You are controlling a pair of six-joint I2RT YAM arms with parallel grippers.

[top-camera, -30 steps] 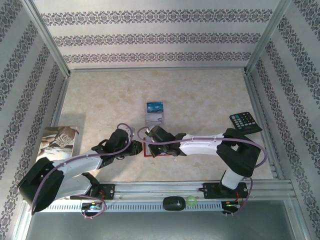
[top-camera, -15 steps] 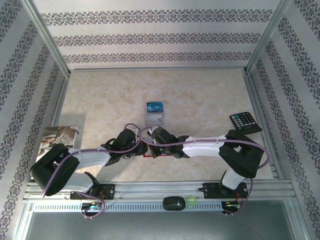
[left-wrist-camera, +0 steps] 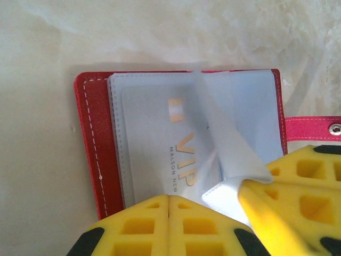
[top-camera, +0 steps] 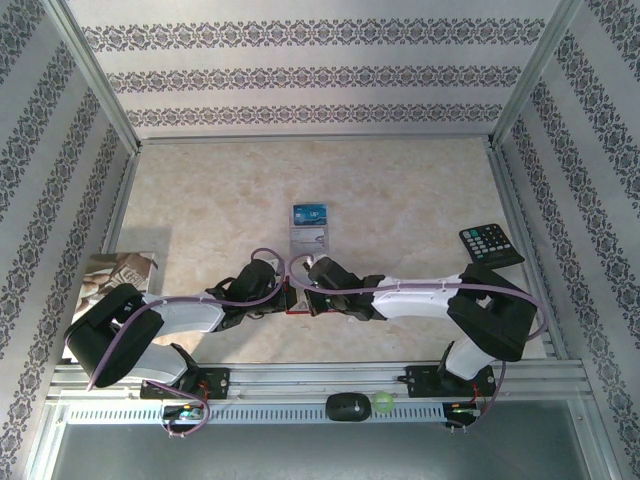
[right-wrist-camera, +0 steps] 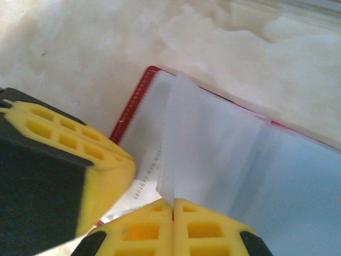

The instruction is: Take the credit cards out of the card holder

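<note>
The red card holder [left-wrist-camera: 93, 138] lies open on the table between both arms [top-camera: 291, 306]. A white credit card [left-wrist-camera: 160, 138] printed VIP sits inside a clear sleeve. My left gripper [left-wrist-camera: 169, 198] is shut, its tips at the near edge of that card, most likely with something thin between them. My right gripper [right-wrist-camera: 172, 202] is shut on another clear sleeve [right-wrist-camera: 202, 149] and holds it upright off the card [right-wrist-camera: 146, 176]. Farther back on the table lie a blue credit card [top-camera: 310, 213] and a silver-grey one [top-camera: 309, 238].
A black calculator lies at the right edge of the table. A booklet [top-camera: 118, 280] lies at the left. The holder's strap tab [left-wrist-camera: 314, 128] sticks out sideways. A black puck [top-camera: 347, 406] and a green ball [top-camera: 383, 403] sit on the front rail.
My left gripper has moved right to the card holder and shut. The right gripper has stayed shut at the holder, shifting only slightly.
</note>
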